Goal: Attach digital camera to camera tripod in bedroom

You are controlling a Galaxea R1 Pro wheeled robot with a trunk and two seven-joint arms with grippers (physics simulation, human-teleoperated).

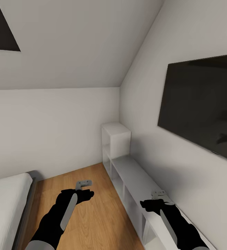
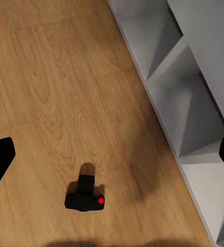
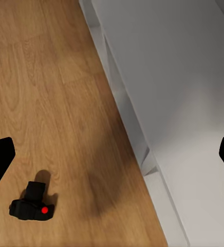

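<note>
My left gripper [image 2: 112, 154] hangs with its fingers spread wide and nothing between them, and the right gripper [image 3: 112, 154] is spread and bare as well. Below the left one, the digital camera [image 2: 84, 195] sits on the wood floor [image 2: 50, 92], red button up, near the white shelf unit [image 2: 194, 118] but apart from it. From the right wrist the digital camera [image 3: 33, 205] lies off to one side of that gripper, well clear of the shelf top. Ahead I see the bed [image 1: 6, 201] and a wall television [image 1: 200, 104]. I judge I am at the pick-up step: next I need to lower the left arm over the camera and close on its body.
</note>
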